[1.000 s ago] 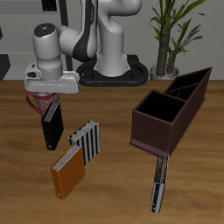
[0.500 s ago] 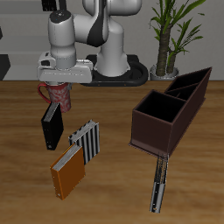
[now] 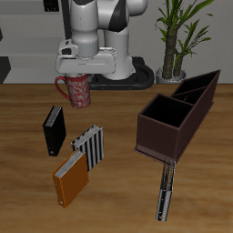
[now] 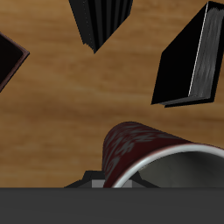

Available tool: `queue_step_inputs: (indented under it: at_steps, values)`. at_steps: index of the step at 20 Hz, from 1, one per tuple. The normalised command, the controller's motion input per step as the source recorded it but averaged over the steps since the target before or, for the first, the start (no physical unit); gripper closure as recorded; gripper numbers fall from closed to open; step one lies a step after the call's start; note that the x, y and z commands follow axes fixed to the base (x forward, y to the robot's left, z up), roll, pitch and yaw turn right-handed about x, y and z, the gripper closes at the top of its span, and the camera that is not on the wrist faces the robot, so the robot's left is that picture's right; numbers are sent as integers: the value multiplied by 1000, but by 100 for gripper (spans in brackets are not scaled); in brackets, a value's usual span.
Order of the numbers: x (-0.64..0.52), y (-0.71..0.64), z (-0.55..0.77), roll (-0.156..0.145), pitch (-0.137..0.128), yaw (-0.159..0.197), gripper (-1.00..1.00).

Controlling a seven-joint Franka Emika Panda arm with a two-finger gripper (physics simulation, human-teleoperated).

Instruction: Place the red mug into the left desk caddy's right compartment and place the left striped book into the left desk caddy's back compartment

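The red mug [image 3: 76, 91] hangs in the air above the table's back part, held at its rim by my gripper [image 3: 81, 82], which is shut on it. In the wrist view the mug [image 4: 144, 150] shows close up with its white inside. The left desk caddy [image 3: 178, 116], dark brown, stands well to the side of the mug, with its squarish right compartment [image 3: 164, 113] nearest the front edge and its back compartment [image 3: 202, 86] farther back. The left striped book [image 3: 165, 188], a narrow slab, lies on the table in front of the caddy.
A black book [image 3: 55, 130] [image 4: 192, 57], a broad-barred striped book [image 3: 90, 147] [image 4: 103, 19] and an orange book [image 3: 70, 178] lie on the table below and in front of the mug. A potted plant [image 3: 173, 41] stands behind the caddy. The robot base [image 3: 114, 68] is at the back.
My gripper has risen with the red mug and carried it back and sideways toward the caddy, away from above the black book. The books and caddy have not moved.
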Motion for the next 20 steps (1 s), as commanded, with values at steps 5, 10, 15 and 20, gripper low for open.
queue_step_inputs:
  at_steps: [5,10,15,20]
  values:
    - [166,542,470,2,-64,66,100]
    - [207,509,423,-16,-35,12,100]
    - [271,306,359,-82,-9,-49,100]
    - [170,328,342,-37,-23,-41,100]
